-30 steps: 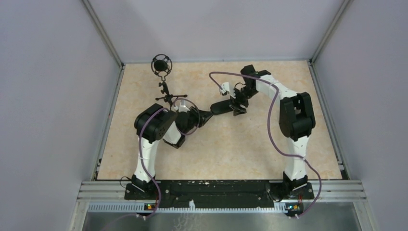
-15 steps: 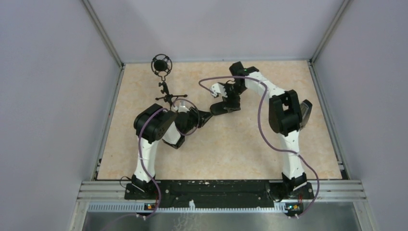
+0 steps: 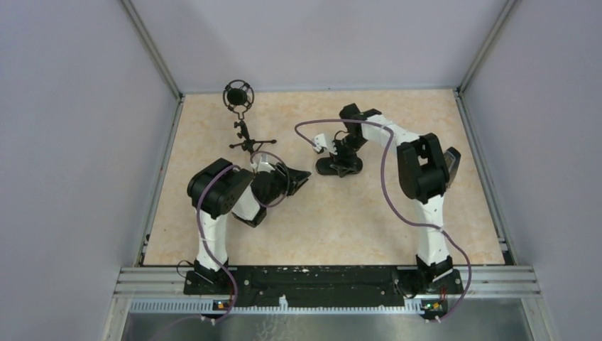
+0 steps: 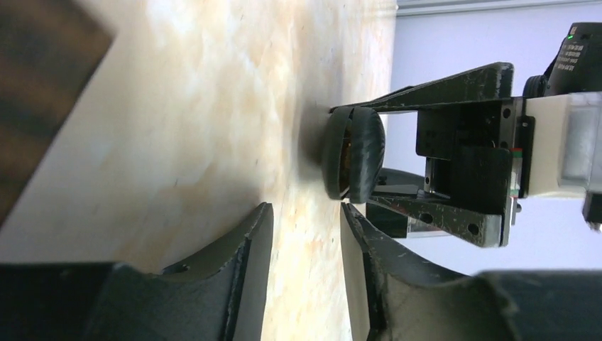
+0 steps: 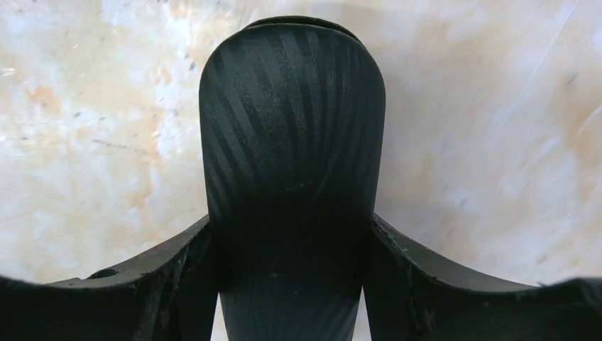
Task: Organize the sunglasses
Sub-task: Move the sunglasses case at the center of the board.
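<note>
The black oblong case [image 3: 328, 168] lies on the table right of centre. My right gripper [image 3: 346, 155] is shut on it from above. In the right wrist view the case [image 5: 292, 135] fills the space between both fingers [image 5: 397, 263]. In the left wrist view the case [image 4: 363, 153] shows end-on, its two halves almost together with a thin brownish slit between them. My left gripper [image 3: 301, 176] is open and empty, a short way left of the case; it also shows in the left wrist view [image 4: 307, 213]. The sunglasses are hidden.
A black microphone [image 3: 238, 95] on a small tripod stand [image 3: 248, 143] stands at the back left, just behind the left arm. Grey walls close the table [image 3: 341, 227] on three sides.
My right gripper has carried the case a little nearer, and turned it. My left arm has drawn back to the left, so its gripper is now apart from the case's end.
</note>
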You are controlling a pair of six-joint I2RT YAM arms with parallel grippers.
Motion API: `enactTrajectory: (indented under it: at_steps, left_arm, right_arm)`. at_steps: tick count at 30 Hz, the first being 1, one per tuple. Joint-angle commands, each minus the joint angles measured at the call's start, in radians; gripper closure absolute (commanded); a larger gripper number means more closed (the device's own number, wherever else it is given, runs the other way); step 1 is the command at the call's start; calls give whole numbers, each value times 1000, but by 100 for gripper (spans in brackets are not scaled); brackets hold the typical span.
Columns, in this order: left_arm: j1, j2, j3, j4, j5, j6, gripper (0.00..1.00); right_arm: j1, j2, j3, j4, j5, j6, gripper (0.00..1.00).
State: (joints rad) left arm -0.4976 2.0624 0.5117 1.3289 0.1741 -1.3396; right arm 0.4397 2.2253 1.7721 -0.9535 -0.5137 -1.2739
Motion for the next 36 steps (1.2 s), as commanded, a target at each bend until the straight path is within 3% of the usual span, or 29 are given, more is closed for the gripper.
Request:
enactTrajectory:
  at_steps: [1, 7, 12, 15, 20, 26, 27, 28, 32, 36]
  left_arm:
    - [-2, -112, -106, 10, 23, 61, 52]
    - [-15, -230, -228, -49, 55, 145, 51]
    - [-47, -384, -256, -242, 104, 252, 51]
    - [-77, -527, -224, -513, 99, 364, 50]
    - [-149, -825, -115, -982, -36, 595, 47]
    - [-153, -1012, -6, -1348, -157, 769, 39]
    - [-155, -1026, 6, -1392, -180, 772, 36]
    - [-158, -1035, 12, -1412, -190, 763, 33]
    - [-161, -1028, 96, -1517, -85, 761, 29]
    - [-162, -1019, 218, -1678, -114, 859, 23]
  right_arm:
    - [-36, -129, -164, 69, 29, 221, 52]
    - [-41, -283, -425, 252, 101, 516, 51]
    - [-52, -368, -537, 328, 244, 704, 48]
    - [-77, -396, -567, 327, 237, 796, 45]
    - [-116, -412, -585, 259, 180, 869, 43]
    - [-120, -496, -648, 287, 147, 894, 25]
    - [-122, -514, -649, 292, 144, 895, 5]
    - [-125, -534, -652, 297, 141, 896, 2]
    - [-143, -634, -644, 315, 130, 906, 1]
    - [-163, -787, -652, 389, 152, 936, 1]
